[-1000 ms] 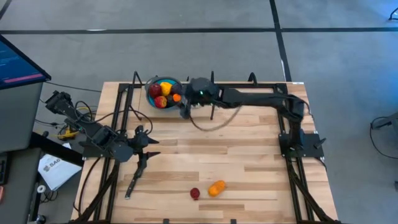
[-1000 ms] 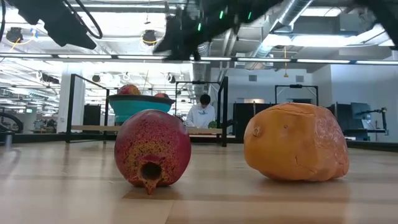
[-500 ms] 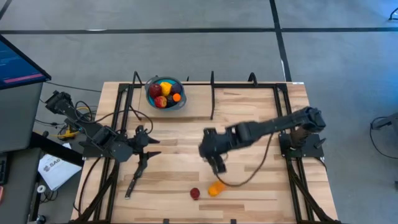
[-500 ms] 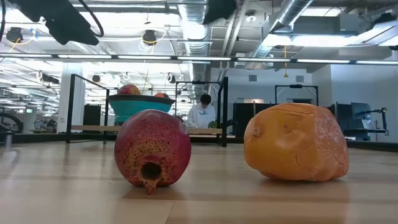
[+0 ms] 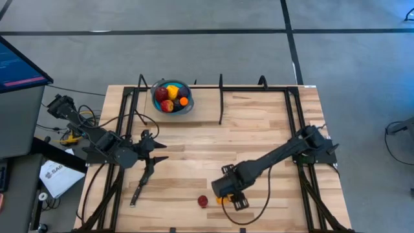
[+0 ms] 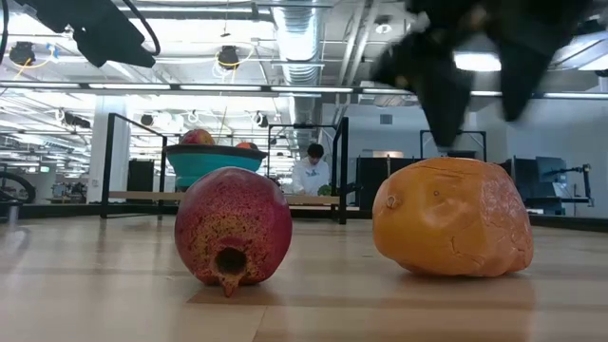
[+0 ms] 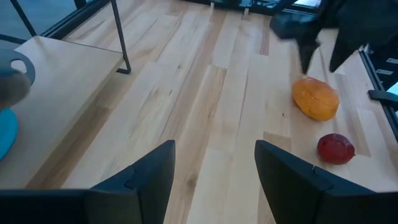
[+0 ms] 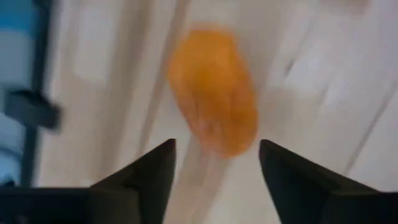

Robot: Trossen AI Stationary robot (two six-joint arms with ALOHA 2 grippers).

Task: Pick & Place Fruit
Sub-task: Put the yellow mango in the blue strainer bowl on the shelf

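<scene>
Wooden slats of the table (image 5: 259, 129) lie pale under workshop lights. From the right gripper (image 8: 214, 163), fingers spread wide and holding nothing, the orange fruit (image 8: 214, 90) sits straight ahead and just below, near the table's front edge. Its long axis seems roughly in line with the gap. A red fruit (image 5: 203, 201) lies just beside it. Far back, the bowl (image 5: 159, 103) holds more. The left gripper (image 7: 214, 177) waits, fingers parted, well apart.

Round blue bowl (image 5: 183, 108), grey-rimmed, upper centre-left of the high view, on the wooden surface (image 5: 259, 129). Slim dark knife (image 5: 140, 186), lower left. Person (image 6: 308, 175) seated in the room beyond, low view centre.
</scene>
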